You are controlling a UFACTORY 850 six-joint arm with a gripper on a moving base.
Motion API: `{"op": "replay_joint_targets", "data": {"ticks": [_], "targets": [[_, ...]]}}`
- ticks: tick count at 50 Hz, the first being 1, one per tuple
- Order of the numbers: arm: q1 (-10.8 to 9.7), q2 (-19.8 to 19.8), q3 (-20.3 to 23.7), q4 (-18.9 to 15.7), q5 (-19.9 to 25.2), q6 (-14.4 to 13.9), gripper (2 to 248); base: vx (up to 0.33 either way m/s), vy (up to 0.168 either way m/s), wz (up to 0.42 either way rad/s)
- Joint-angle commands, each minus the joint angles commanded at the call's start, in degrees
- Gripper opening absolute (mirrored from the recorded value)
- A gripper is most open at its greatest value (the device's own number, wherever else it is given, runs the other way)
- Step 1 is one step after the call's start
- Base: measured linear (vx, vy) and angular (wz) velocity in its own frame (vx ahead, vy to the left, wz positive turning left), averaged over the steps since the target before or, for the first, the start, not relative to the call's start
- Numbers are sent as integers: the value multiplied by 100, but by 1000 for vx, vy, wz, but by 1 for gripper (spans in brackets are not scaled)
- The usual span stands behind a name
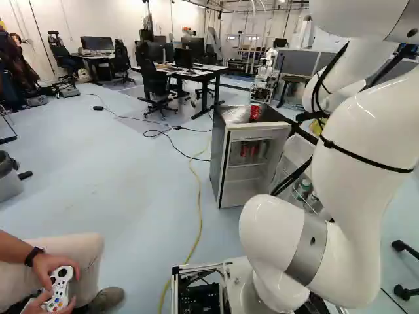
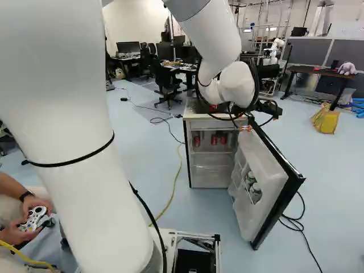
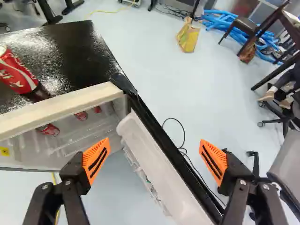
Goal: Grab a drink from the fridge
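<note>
The end effector (image 3: 154,151) is spread, with nothing in it, near the open door (image 3: 161,173). Red cans (image 2: 214,139) stand inside the fridge (image 1: 218,154). Moving there too low, it could push the door and so close the way.

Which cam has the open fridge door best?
Right base view: door nearly whole, its inner side and bottles showing. Left base view: the arm hides much of it, bottles partly visible. Wrist view: seen from above between the tool's open fingers, partly out of frame.
</note>
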Motion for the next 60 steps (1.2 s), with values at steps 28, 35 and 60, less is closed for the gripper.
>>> {"op": "replay_joint_targets", "data": {"ticks": [28,35,60], "targets": [[-454,-40,-439,591,-1088,0,247,0,0,0],[-541,-103,-599,749,-1367,0,247,0,0,0],[-791,-662,-1267,1336,-2387,0,247,0,0,0]]}}
